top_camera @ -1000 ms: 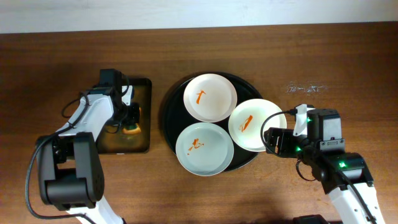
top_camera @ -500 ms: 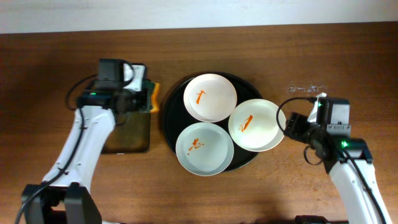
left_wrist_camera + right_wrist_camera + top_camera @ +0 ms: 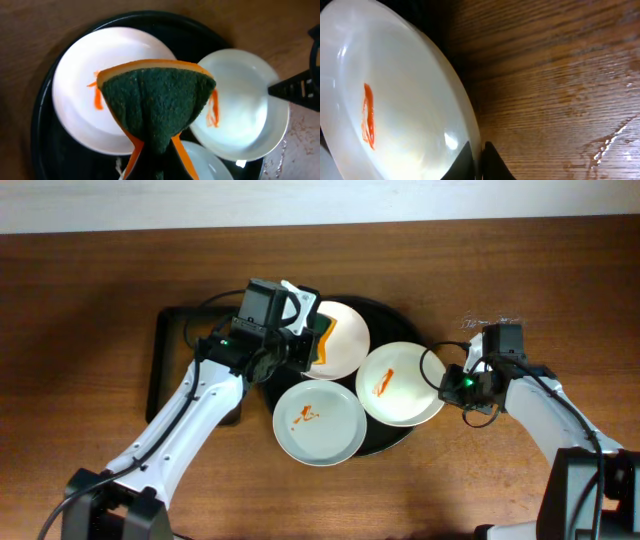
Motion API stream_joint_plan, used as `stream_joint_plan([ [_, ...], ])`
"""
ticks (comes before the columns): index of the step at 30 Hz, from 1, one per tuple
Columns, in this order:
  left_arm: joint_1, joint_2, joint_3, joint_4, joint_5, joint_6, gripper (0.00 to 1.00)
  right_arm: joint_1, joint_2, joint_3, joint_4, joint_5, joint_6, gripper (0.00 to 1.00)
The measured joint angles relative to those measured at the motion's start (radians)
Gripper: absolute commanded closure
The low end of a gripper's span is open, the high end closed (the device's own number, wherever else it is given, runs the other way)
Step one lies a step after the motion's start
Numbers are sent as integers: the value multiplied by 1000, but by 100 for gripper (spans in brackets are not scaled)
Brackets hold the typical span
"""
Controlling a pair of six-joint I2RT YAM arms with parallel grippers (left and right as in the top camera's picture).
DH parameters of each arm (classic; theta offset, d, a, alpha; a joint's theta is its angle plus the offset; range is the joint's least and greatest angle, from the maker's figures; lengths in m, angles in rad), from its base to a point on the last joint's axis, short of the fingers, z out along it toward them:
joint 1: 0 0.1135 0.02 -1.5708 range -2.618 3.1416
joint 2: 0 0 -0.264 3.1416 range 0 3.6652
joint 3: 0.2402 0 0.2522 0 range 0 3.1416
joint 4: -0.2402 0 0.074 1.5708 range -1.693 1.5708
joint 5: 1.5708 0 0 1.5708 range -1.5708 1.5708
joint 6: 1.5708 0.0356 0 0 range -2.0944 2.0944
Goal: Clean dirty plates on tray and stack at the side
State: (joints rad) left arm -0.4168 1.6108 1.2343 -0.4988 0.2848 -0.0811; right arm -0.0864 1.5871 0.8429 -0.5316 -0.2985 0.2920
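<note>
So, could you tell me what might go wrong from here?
The right tool pinches only the rim of the glossy right plate, so it may slip when lifted. That plate crowds the front plate and back plate; moving it could drag them. Nothing holds the back plate, so the sponge in the left tool may push it around the tray.

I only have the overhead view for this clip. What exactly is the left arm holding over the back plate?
Observer: The left wrist camera shows a folded sponge pinched in the left fingers, its green scrubbing face toward the camera, with orange edges.
Operator: Does the right arm have the right-hand plate?
Observer: The right wrist camera shows the right fingers closed on its rim, away from the orange smear.
</note>
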Motion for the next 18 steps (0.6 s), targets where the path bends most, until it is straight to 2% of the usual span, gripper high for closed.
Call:
stream_joint_plan([
  [5,-95,22,0,92,41,-83,99,0,1,0,-25,-45,-4,96],
  [7,-151,81,0,124,60,-96,99,0,1,0,-26,-51,-3,96],
  [8,-197,134,0,188,66,-100,100,0,1,0,-28,-53,-3,96],
  [12,-308,230,0,229,75,-104,99,0,1,0,-28,-59,-3,96],
  [18,-356,318,0,252,56,-104,100,0,1,0,-29,-58,-4,96],
])
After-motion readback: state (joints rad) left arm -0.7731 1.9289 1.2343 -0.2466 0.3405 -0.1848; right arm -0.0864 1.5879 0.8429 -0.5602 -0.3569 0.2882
